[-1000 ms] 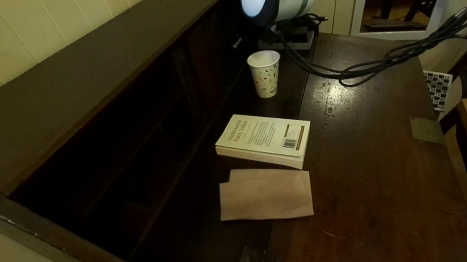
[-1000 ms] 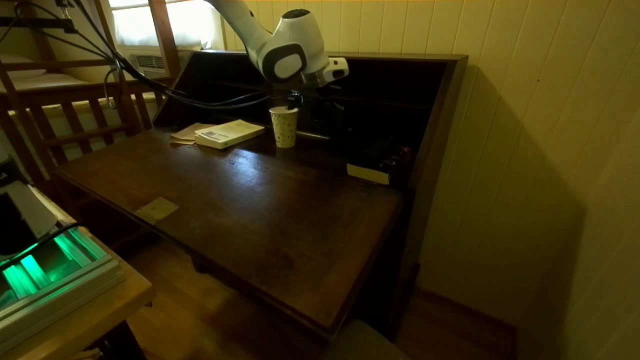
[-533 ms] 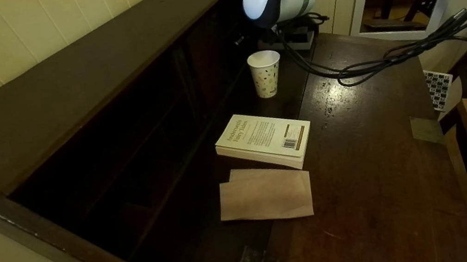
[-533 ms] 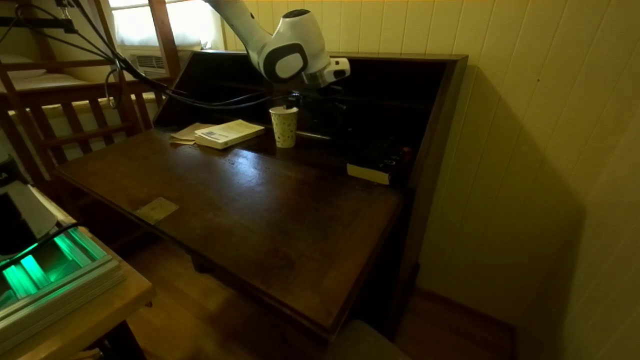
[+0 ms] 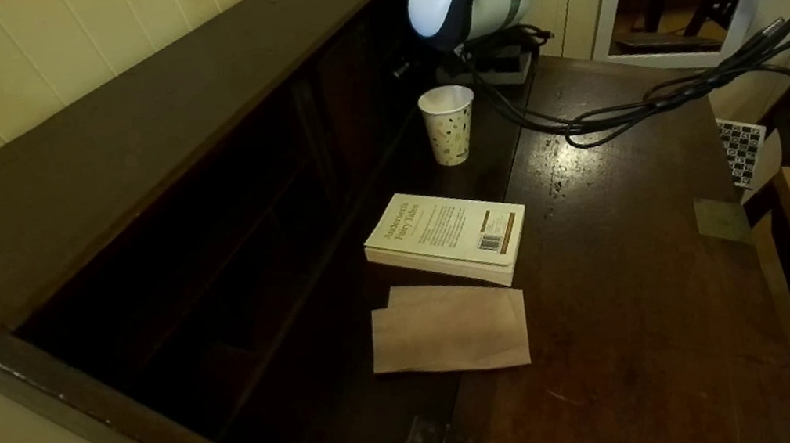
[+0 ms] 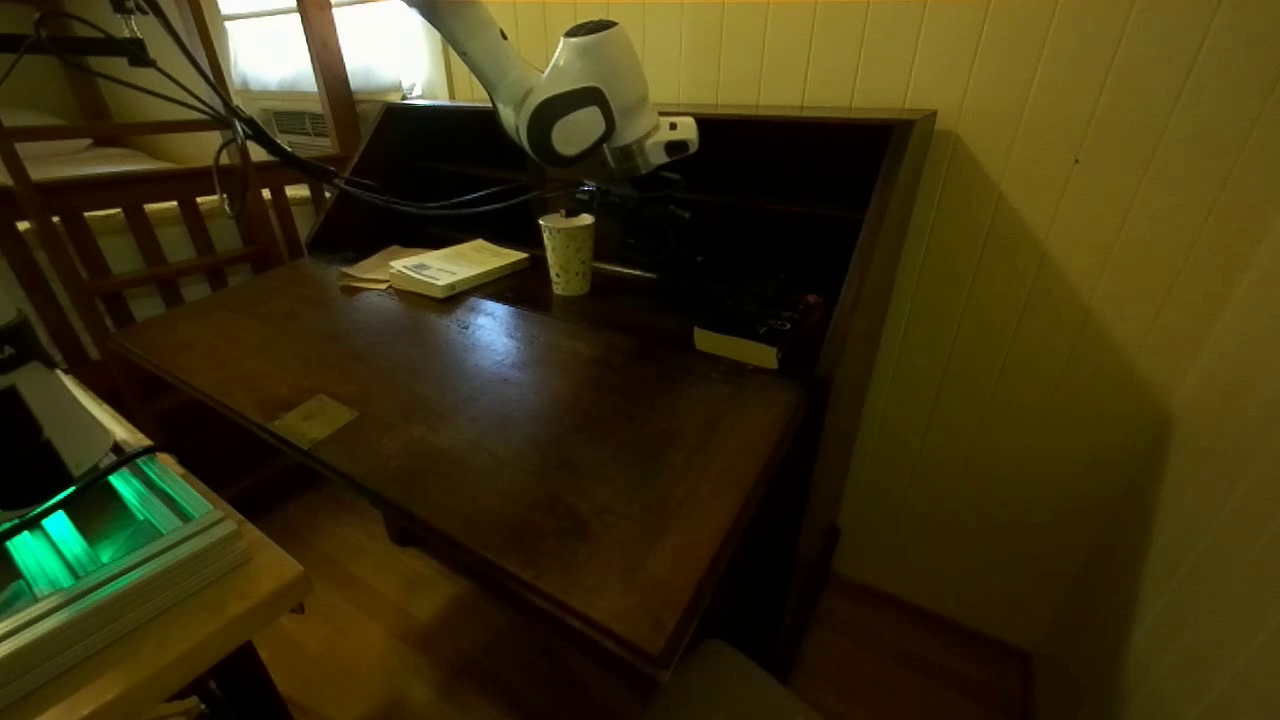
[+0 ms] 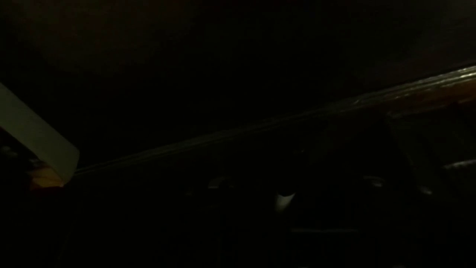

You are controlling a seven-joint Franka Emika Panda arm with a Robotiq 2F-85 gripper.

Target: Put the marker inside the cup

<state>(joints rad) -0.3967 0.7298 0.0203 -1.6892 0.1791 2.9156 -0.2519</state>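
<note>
The cup (image 5: 449, 127), white paper with dark and tan flecks, stands upright on the desk in both exterior views (image 6: 568, 258). Its open mouth shows only pale inner wall in an exterior view. My gripper (image 6: 648, 235) hangs under the white arm in front of the dark shelves, behind and beside the cup as seen there. It is almost lost in shadow. The wrist view is nearly black: a small pale patch and faint glints show near the jaws, and I cannot tell whether they are open or shut. I cannot make out the marker; it is hidden or lost in the dark.
A white book (image 5: 449, 235) lies near the cup, with folded brown paper (image 5: 452, 331) beside it. A thick dark book (image 6: 745, 340) lies at the desk's end. Black cables (image 5: 631, 113) hang across the desk (image 6: 480, 430). The shelf unit (image 5: 181, 73) rises behind.
The arm and its cables have shifted very slightly. The cup, the white book and the brown paper have not moved.
</note>
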